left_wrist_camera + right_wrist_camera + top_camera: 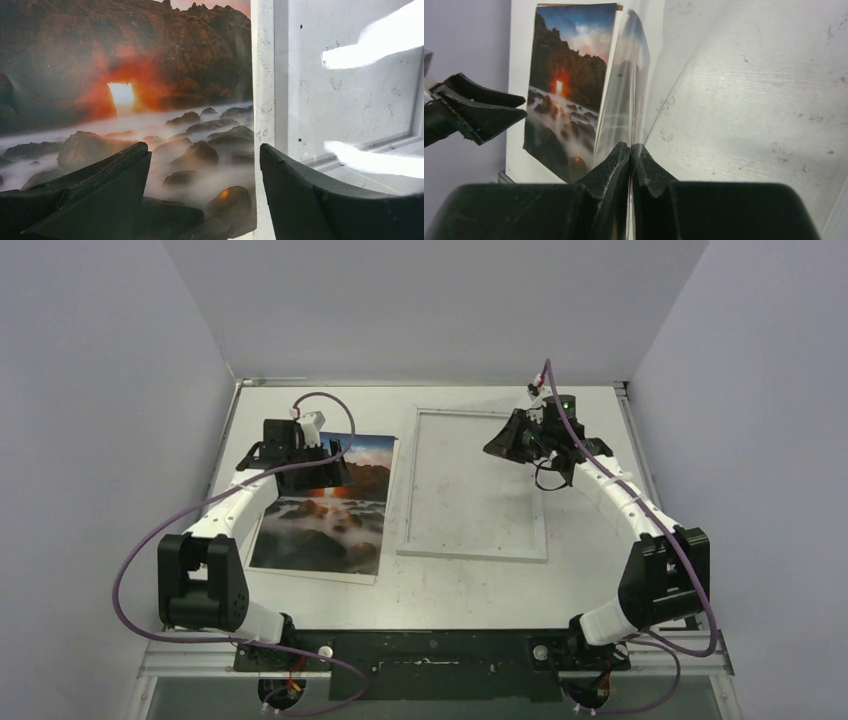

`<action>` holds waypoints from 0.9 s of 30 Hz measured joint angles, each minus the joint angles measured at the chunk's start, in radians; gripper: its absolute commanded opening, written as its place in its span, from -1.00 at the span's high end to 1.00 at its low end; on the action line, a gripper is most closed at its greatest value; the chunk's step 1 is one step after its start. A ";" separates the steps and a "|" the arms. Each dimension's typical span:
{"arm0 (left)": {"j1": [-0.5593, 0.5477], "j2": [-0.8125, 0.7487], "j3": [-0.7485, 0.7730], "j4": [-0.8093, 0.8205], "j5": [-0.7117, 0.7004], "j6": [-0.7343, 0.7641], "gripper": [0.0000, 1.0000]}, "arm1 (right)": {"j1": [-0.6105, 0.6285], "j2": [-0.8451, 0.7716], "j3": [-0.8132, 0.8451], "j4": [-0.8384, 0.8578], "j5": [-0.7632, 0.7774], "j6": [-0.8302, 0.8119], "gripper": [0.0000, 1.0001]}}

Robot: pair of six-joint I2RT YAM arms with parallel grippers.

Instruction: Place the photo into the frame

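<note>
- The left end effector [204,150] is found with its jaws wide apart and nothing held. One finger hangs over the print, the other over the frame side.
- The photo [125,75] lies flat on the desk [450,590], directly beneath this end effector and extending to its left, wholly outside the frame.
- The photo is judged light, thin, flexible and glossy, so slipping and creasing are to be expected. No lifted edge is offered. Hold is best taken at the long edge under the end effector, or at a corner, with the printed face spared.
- The frame [470,553] lies flat just to the right of the left end effector. Only a narrow strip of desk is left between frame and photo.
- Further right, the right end effector [630,150] is fully closed over the frame. What appears to be a clear sheet [624,75] is pinched by its edge and stood up, with the photo reflected in it.
- That sheet and the right arm are judged to obstruct the frame opening.
- Plain walls [420,300] are noted beyond the desk.
</note>
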 measured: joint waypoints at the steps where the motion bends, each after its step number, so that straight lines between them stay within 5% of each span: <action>1: 0.003 -0.002 0.000 -0.001 -0.001 0.002 -0.56 | -0.002 0.008 -0.008 -0.006 0.005 0.000 0.89; 27: 0.013 -0.006 -0.001 -0.010 -0.005 0.040 -0.53 | -0.032 0.166 -0.012 -0.032 0.164 -0.225 0.90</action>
